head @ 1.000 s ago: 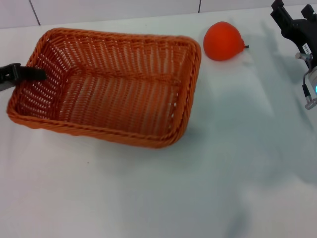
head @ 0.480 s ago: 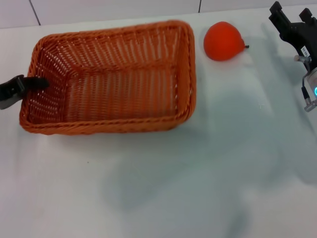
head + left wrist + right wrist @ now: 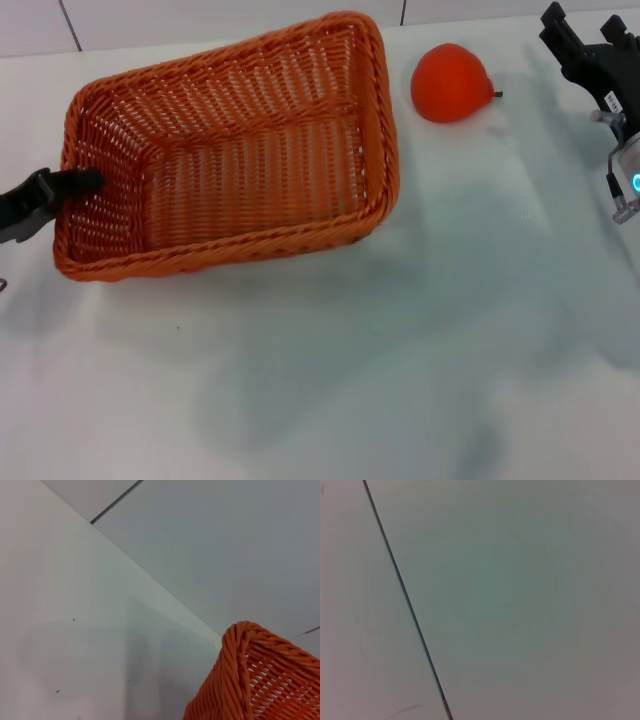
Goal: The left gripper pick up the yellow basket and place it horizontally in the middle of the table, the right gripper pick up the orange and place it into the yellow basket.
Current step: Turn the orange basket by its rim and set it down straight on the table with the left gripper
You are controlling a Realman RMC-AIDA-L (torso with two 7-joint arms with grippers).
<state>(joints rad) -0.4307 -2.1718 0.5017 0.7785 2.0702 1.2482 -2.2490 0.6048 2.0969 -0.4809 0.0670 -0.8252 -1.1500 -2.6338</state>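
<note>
The basket (image 3: 384, 150), orange-brown wicker, lies skewed on the white table (image 3: 350, 380), its right end turned toward the far edge. One of its corners shows in the left wrist view (image 3: 250, 680). My left gripper (image 3: 72, 184) is shut on the rim of the basket's left short side, one dark finger inside it. The orange (image 3: 452, 83) sits on the table just right of the basket's far right corner, apart from it. My right gripper (image 3: 585, 35) hangs open and empty at the far right, right of the orange.
A tiled wall with dark seams (image 3: 405, 600) stands behind the table's far edge. Bare tabletop stretches in front of the basket and to its right. Soft shadows lie on it under the basket and the right arm.
The basket has swung counter-clockwise in my left gripper's hold: its right end moved toward the far edge, its left end slightly nearer. The orange and the right gripper stayed put.
</note>
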